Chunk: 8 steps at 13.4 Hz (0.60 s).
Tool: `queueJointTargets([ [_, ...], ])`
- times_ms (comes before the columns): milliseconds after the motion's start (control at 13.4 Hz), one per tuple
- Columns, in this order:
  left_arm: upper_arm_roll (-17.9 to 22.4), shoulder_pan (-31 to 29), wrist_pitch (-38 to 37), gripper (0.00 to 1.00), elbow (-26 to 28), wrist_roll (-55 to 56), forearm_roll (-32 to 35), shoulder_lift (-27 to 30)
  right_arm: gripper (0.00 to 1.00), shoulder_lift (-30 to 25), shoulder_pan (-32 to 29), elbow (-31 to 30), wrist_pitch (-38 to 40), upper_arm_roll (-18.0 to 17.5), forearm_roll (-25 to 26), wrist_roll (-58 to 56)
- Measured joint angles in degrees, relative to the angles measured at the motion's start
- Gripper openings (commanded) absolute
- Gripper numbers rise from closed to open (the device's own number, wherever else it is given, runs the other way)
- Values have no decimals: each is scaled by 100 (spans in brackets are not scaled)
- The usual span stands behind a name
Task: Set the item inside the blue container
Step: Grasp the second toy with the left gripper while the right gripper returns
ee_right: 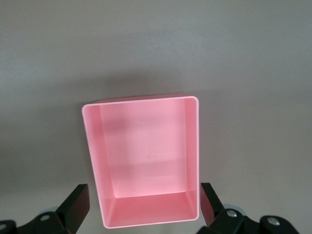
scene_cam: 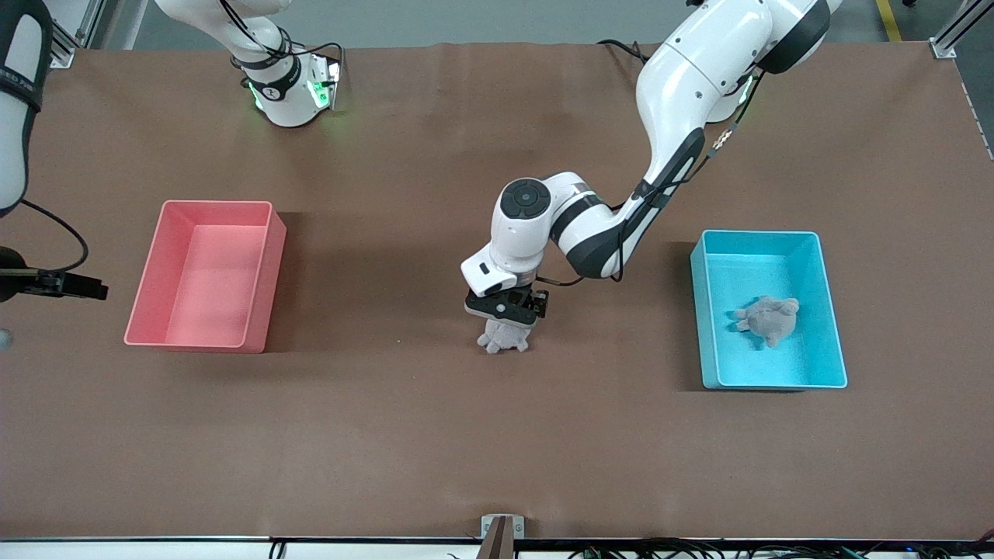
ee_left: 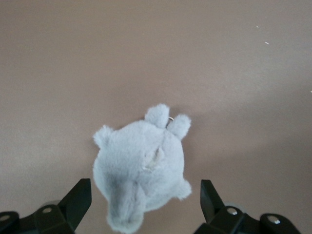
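A pale grey plush toy [scene_cam: 505, 337] lies on the brown table near its middle. My left gripper [scene_cam: 505, 320] is low over it and open. In the left wrist view the toy [ee_left: 139, 168] lies between the two black fingers [ee_left: 78, 197], and a gap shows on each side of it. The blue container [scene_cam: 703, 310] stands toward the left arm's end of the table, with another grey plush toy [scene_cam: 769, 320] lying inside it. My right gripper [ee_right: 145, 207] hangs open and empty high above the pink bin [ee_right: 92, 161].
The pink bin [scene_cam: 264, 272] stands toward the right arm's end of the table, with nothing in it. Brown table surface lies between the two bins. A small metal bracket [scene_cam: 501, 532] sits at the table edge nearest the front camera.
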State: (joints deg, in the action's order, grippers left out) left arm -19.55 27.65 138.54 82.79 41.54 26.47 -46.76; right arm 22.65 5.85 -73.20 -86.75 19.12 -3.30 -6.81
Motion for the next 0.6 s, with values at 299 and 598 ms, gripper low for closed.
queueJointTargets([
  [299,269,155,285,98,-4,-2,4,-95,100,-28,-78,22,9,11,-7,-55],
  [598,290,157,458,97,-14,-2,9,-253,100,-40,-49,27,364,-38,-17,-56],
])
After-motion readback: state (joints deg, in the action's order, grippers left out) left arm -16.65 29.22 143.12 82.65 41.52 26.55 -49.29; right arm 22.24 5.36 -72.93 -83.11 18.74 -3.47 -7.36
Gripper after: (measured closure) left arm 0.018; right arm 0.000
